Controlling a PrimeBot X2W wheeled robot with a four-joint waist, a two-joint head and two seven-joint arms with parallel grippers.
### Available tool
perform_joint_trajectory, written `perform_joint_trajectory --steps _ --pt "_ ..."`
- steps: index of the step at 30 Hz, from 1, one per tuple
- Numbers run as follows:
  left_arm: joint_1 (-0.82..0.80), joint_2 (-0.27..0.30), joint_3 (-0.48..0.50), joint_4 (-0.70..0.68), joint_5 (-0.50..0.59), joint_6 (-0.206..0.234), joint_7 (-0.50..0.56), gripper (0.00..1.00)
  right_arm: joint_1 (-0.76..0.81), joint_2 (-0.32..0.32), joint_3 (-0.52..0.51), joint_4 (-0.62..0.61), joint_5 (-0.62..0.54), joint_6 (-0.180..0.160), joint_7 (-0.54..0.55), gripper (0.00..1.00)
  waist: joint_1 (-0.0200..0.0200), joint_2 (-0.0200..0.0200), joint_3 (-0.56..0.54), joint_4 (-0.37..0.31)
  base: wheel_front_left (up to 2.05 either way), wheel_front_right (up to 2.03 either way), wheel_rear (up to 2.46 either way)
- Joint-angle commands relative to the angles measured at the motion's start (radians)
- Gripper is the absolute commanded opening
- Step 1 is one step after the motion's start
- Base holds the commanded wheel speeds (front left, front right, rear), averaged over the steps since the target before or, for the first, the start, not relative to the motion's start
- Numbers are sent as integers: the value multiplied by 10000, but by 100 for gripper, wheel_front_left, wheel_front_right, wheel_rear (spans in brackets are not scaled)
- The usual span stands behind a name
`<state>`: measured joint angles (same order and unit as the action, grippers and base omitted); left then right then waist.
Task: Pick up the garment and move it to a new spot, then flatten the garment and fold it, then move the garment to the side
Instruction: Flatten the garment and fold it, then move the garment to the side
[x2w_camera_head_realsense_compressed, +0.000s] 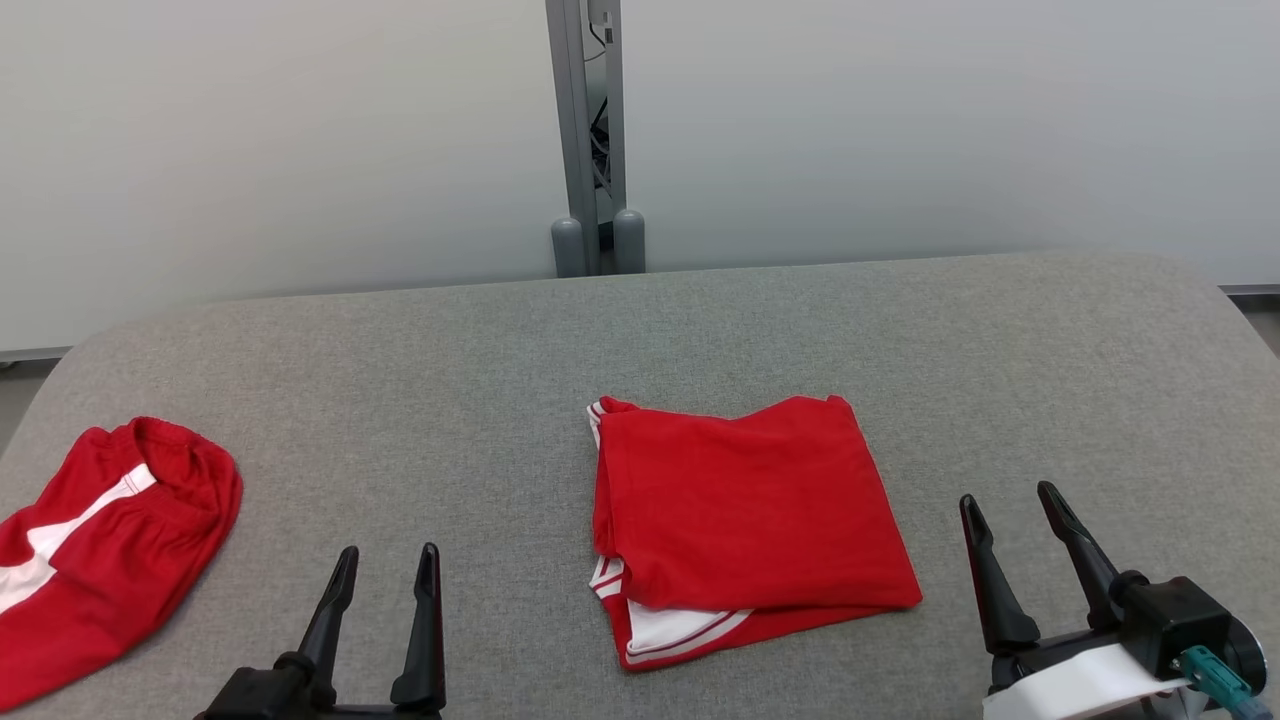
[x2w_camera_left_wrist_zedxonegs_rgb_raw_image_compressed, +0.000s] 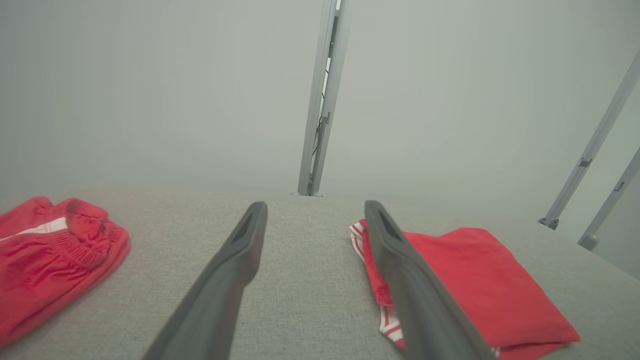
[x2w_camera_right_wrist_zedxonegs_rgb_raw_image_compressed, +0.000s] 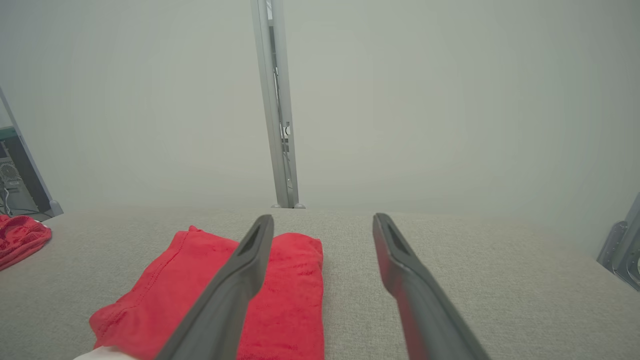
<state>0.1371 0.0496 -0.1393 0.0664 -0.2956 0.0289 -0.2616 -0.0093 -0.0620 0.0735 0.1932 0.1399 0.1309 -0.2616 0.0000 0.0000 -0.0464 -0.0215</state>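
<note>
Fingers (x2w_camera_head_realsense_compressed: 425, 620) of both grippers stand spread wide, holding nothing. At the far left of the grey table (x2w_camera_head_realsense_compressed: 700, 330) lies a crumpled red garment (x2w_camera_head_realsense_compressed: 110, 540) with a white stripe. Next comes the left gripper (x2w_camera_head_realsense_compressed: 390, 550), over bare table. The folded red garment (x2w_camera_head_realsense_compressed: 745, 520) lies mid-table between the grippers, touched by neither. The right gripper (x2w_camera_head_realsense_compressed: 1007, 494) sits near its right side.

Bright, even, diffuse lighting, with only faint soft shadows on the table (x2w_camera_head_realsense_compressed: 700, 330). In the wrist views, the near fingers (x2w_camera_left_wrist_zedxonegs_rgb_raw_image_compressed: 210, 310) are blurred and the frame posts (x2w_camera_left_wrist_zedxonegs_rgb_raw_image_compressed: 590, 150) lean at the edges.
</note>
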Motion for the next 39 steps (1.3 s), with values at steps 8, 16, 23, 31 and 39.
perform_joint_trajectory --steps 8,16,23,31,39 --pt "176 30 29 -116 223 51 -40 100 146 3 0 -8 -80 -4 -52 100 0 0 -85 109 0 0 0" --pt "210 28 109 -193 395 79 -40 100 80 -11 114 370 71 -4 -52 100 0 0 -67 182 0 0 0" --pt "80 29 -2 -256 565 -31 -40 100 -995 -345 786 2291 1331 -4 -49 100 0 0 152 320 0 0 0" --pt "-86 32 -255 -146 685 -196 -41 100 -2717 -845 2048 4674 3968 -4 436 100 0 0 471 745 0 0 0" --pt "-482 27 -419 -135 749 -314 -39 100 -3942 -1440 3078 5783 6286 -2 1145 100 0 0 1160 1244 0 0 0"
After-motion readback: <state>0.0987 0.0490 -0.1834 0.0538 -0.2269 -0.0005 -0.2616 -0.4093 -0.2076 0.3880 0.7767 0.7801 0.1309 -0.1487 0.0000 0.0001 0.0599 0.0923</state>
